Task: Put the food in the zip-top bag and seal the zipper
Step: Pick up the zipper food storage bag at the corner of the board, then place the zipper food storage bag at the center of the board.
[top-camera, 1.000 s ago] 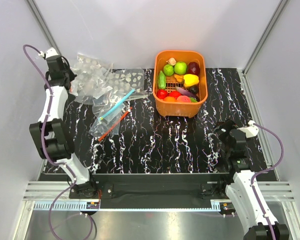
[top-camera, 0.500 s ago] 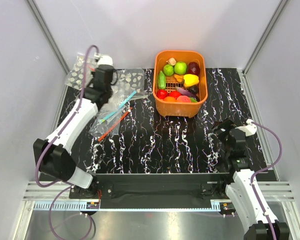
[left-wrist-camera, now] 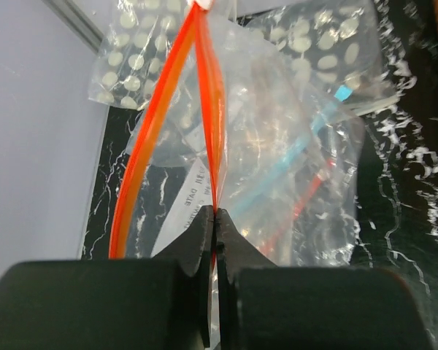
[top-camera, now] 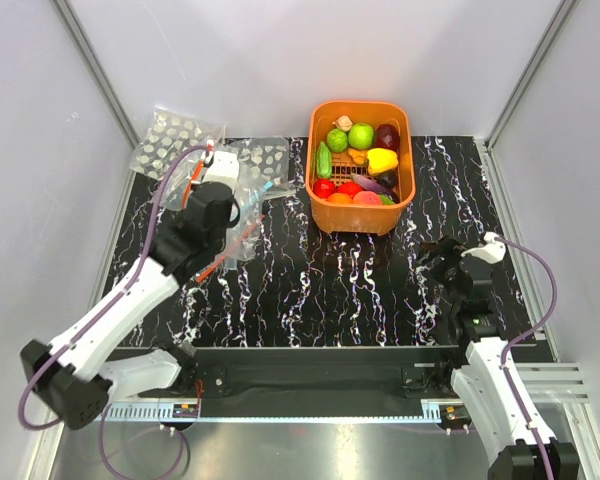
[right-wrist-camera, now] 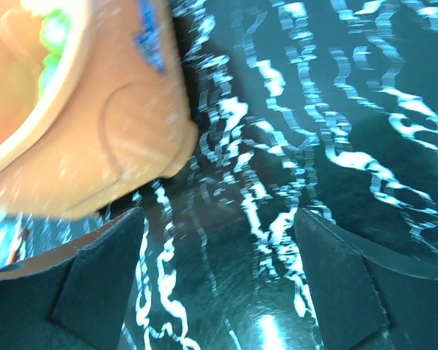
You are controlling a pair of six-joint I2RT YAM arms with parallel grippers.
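Observation:
My left gripper (top-camera: 198,190) is shut on the red-orange zipper (left-wrist-camera: 208,95) of the clear zip-top bag (left-wrist-camera: 266,120) and holds it up over the left of the table. The strip's two sides part above my fingers, so the mouth gapes. In the top view only a short piece of the strip (top-camera: 192,180) shows beside the gripper. The food (top-camera: 361,135), green apples, a yellow pepper, red tomatoes and dark purple pieces, lies in the orange basket (top-camera: 405,165) at the back. My right gripper (top-camera: 442,262) is open and empty, low over the table near the basket's front right corner (right-wrist-camera: 95,124).
Bags dotted with white spots (top-camera: 170,145) lie at the back left and also show in the left wrist view (left-wrist-camera: 131,65). A blue-stripped bag (left-wrist-camera: 299,168) and another red-stripped one (top-camera: 223,262) lie under the held bag. Grey walls close in the left, back and right.
My left arm has swung from the back left corner toward the middle left of the table, bringing the clear bag with it. The right gripper has barely moved.

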